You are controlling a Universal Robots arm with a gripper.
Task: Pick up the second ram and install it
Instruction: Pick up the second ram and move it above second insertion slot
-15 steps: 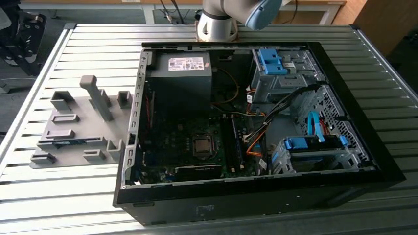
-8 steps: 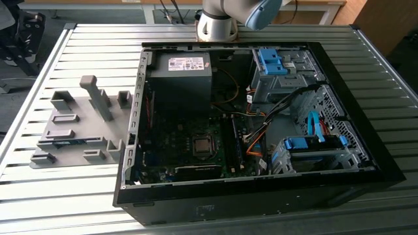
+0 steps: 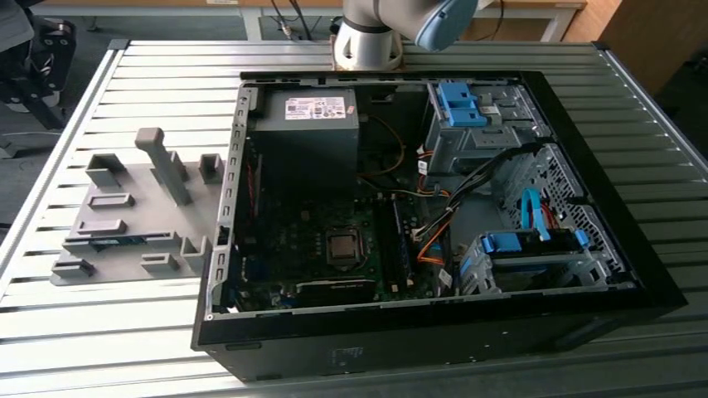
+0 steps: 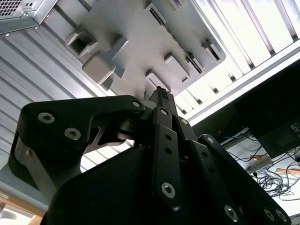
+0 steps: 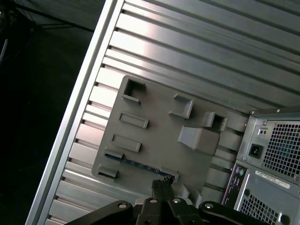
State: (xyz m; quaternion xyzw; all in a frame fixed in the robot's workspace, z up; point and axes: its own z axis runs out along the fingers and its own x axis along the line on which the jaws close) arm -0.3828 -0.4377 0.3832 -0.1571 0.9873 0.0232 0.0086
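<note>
Your second ram (image 5: 136, 164) sits slotted in the grey fixture plate (image 5: 159, 117), likely held steady for pinching, on the counter (image 5: 187, 56) beside the computer case (image 5: 276, 145). The tool (image 5: 161, 183) hovers above it, closed and empty.

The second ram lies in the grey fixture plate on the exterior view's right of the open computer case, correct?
No. The second ram lies in the grey fixture plate, but on the exterior view's left of the open computer case; the exterior view shows it.
</note>
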